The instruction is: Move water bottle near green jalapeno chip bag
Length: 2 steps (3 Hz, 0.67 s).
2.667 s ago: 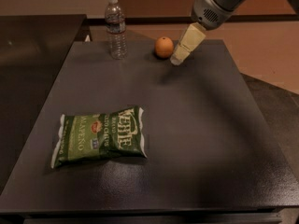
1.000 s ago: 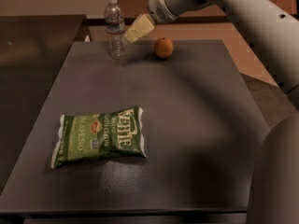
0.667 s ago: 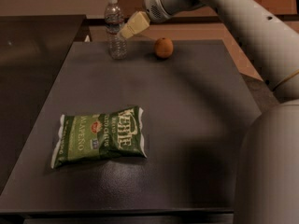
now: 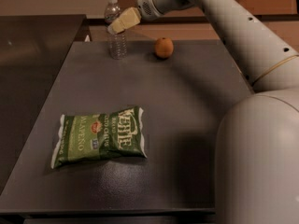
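Observation:
The water bottle (image 4: 116, 40) stands upright at the far left of the dark table, clear with a white cap. My gripper (image 4: 117, 26) is at the bottle's upper half, its pale fingers (image 4: 126, 20) reaching in from the right and covering the middle of the bottle. The green jalapeno chip bag (image 4: 99, 136) lies flat near the front left of the table, well apart from the bottle.
An orange fruit (image 4: 163, 47) sits to the right of the bottle at the back of the table (image 4: 187, 106). My white arm (image 4: 243, 41) sweeps across the right side. A darker counter (image 4: 32, 45) adjoins the table on the left.
My gripper has moved left from near the orange fruit to the bottle and now overlaps its upper half. The bottle, fruit and chip bag have not moved.

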Motion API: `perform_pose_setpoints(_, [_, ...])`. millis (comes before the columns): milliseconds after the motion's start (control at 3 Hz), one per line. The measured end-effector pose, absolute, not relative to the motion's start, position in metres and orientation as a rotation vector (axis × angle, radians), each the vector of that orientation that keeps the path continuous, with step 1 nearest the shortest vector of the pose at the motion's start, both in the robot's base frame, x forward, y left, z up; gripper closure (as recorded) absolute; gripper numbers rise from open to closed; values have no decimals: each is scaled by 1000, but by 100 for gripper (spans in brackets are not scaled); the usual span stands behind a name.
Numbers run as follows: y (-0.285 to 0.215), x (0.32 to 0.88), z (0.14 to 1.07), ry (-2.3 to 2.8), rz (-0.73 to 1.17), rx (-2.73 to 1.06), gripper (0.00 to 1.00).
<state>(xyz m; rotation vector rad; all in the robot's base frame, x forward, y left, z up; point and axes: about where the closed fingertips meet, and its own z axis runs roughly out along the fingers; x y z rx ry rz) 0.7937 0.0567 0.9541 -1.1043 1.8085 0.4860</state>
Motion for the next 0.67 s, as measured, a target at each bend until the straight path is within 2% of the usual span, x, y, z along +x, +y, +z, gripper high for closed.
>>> perform_pose_setpoints(667, [83,787,944,1843,582,-1078,0])
